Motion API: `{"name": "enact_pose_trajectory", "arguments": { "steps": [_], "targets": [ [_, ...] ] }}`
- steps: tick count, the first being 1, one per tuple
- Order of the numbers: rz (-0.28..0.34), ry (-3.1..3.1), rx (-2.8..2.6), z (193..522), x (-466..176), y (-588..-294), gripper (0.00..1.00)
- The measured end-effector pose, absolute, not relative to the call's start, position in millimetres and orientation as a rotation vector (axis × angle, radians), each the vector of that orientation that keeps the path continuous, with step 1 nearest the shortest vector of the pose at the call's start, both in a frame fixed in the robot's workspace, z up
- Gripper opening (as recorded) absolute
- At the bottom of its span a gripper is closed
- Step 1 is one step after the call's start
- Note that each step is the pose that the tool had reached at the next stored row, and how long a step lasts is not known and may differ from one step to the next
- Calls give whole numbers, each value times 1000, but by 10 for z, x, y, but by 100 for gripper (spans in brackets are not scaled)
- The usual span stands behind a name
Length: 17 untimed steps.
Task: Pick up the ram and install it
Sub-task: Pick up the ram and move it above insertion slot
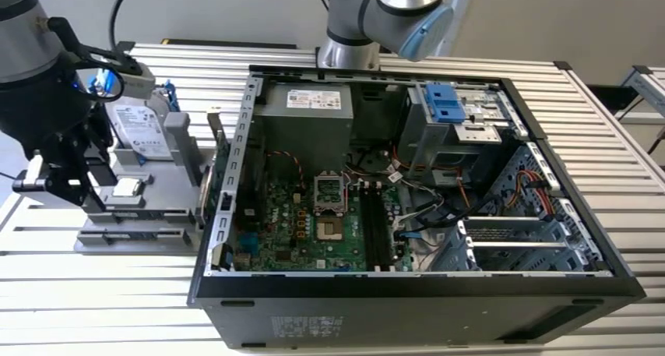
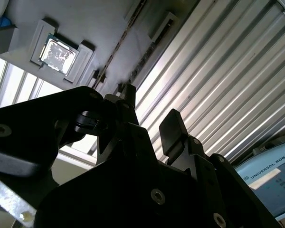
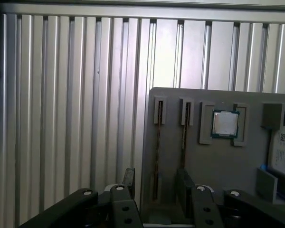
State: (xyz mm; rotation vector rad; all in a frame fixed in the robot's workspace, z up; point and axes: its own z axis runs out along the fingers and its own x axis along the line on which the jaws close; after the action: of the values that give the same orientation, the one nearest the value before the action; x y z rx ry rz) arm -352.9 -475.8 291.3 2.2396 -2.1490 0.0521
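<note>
Spotted end effector (image 3: 156, 175) wide open, empty, well above ram (image 3: 158, 137) in edge slot of grey holder (image 3: 213, 166). Judged grip, lift, seating in motherboard slots (image 1: 376, 225) all left to do.

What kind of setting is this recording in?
Probably a robotics lab bench for computer assembly: an open desktop case sits on a slatted metal table, beside a grey fixture holding a hard drive and a processor chip.
</note>
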Motion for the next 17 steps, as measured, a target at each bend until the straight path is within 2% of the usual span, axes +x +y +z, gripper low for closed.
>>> {"name": "enact_pose_trajectory", "arguments": {
  "steps": [17],
  "targets": [
    [52,-2149,2239,2809,-3529,-4749,100]
  ]
}}
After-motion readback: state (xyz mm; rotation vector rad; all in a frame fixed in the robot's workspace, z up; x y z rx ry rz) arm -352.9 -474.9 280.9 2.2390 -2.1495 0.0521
